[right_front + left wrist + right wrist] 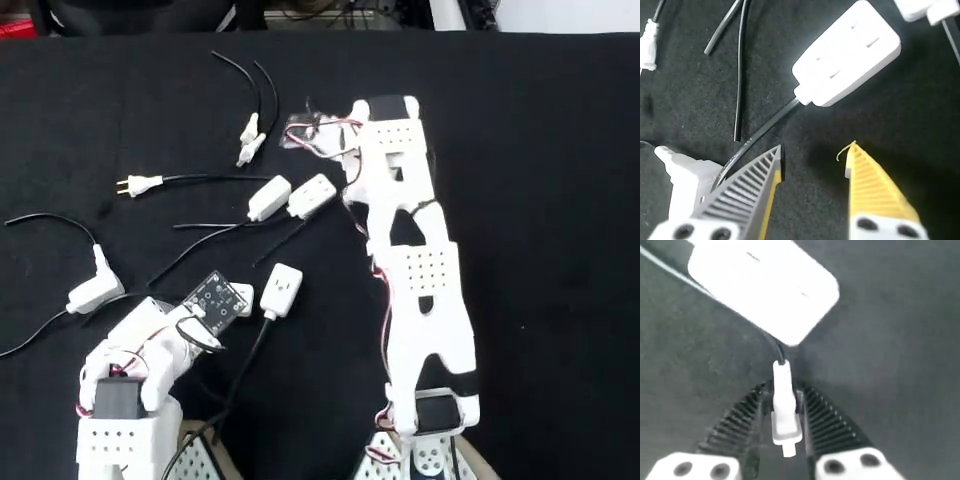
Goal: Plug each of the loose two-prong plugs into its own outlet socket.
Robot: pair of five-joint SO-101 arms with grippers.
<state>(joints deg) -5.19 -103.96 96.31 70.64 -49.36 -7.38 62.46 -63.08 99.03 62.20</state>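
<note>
Right arm (420, 270) stretches far up the table, wrist turned sideways, and the right gripper (782, 390) is clamped on a plug (786, 415). Left arm (130, 375) sits folded near its base, left gripper (815, 150) angled down, jaws half open.

Left arm (125, 400), right arm (415, 270): white, perforated plates, black motors, red-and-white wires. Left gripper (815, 152): ribbed fingers (747, 190), one grey, one yellow. Right gripper (782, 387): dark ribbed fingers, white screwed bases.

Bare counter (560, 200) spans the frame's right side, free for passage. Left of centre, cords (200, 178) and outlet sockets (281, 288) crowd the way.
</note>
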